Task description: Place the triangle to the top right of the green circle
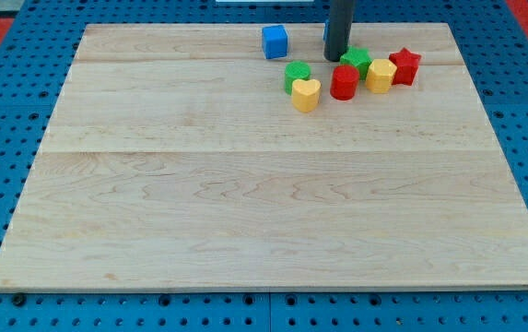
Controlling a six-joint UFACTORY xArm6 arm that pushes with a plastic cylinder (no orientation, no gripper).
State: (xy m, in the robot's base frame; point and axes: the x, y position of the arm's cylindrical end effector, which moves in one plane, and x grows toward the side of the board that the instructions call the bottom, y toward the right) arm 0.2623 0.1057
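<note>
Yellow heart (306, 94) touches the green circle (297, 74). My tip (336, 57) stands just right of that circle, behind the red cylinder (344, 82). No hand shows.

— What colours are the blocks?

— One cube is blue (275, 41). The round block is green (297, 75), and next to it is a yellow heart (306, 94).

— Any red ones?

— Yes, a red round block (344, 82) and a red star (404, 66). There is a green star (357, 61) too, and one more yellow block (380, 76).

— And the board?

— The wooden board (245, 203) is pale tan with thin wavy lines. The table (5, 92) under it is blue with rows of dark dots, and it turns red in the top corners.

— The rod?

— The rod (339, 28) is dark grey. A bit of blue peeks out just behind it.
</note>
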